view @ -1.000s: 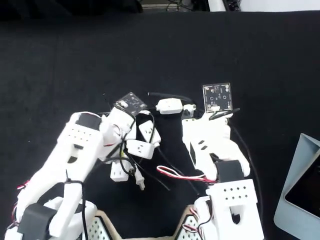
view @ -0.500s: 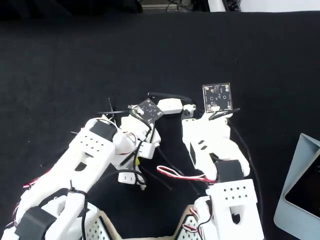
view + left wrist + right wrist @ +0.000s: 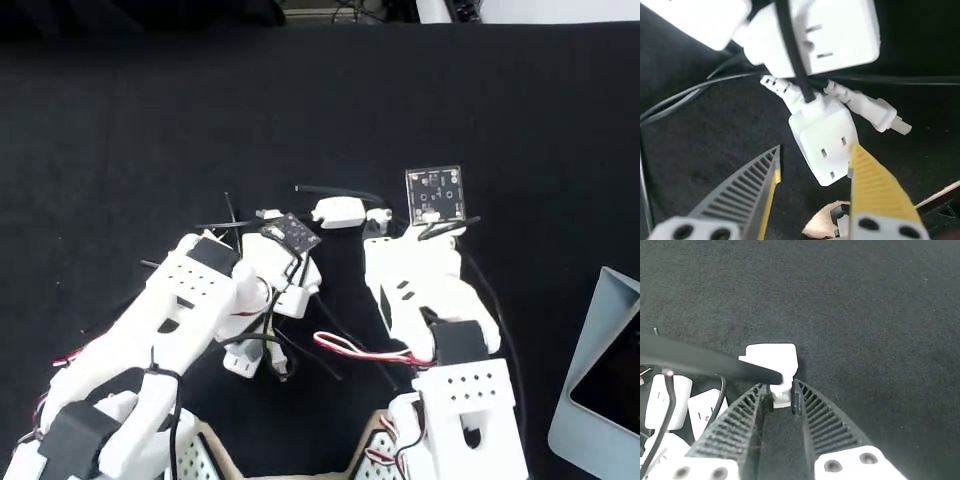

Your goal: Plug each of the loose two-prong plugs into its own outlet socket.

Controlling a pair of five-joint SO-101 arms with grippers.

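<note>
- Within the last second your left arm swung toward 3 o'clock over the heap of sockets, then came a little back. The right arm did not move.
- The lowest socket of the heap shifted slightly toward 6 o'clock.
- The left jaws are open. A small socket lies between them, close to one finger but not gripped.
- A loose plug lies on the bench just beside this socket. A bigger socket is near, with a black cable across it.
- The right jaws are closed on a plug, which touches a white block. In the high view it is at 2 o'clock from the heap.
- I judge that the left arm is now lined up to take the small socket. Its slots are empty, so most of the task remains.
</note>
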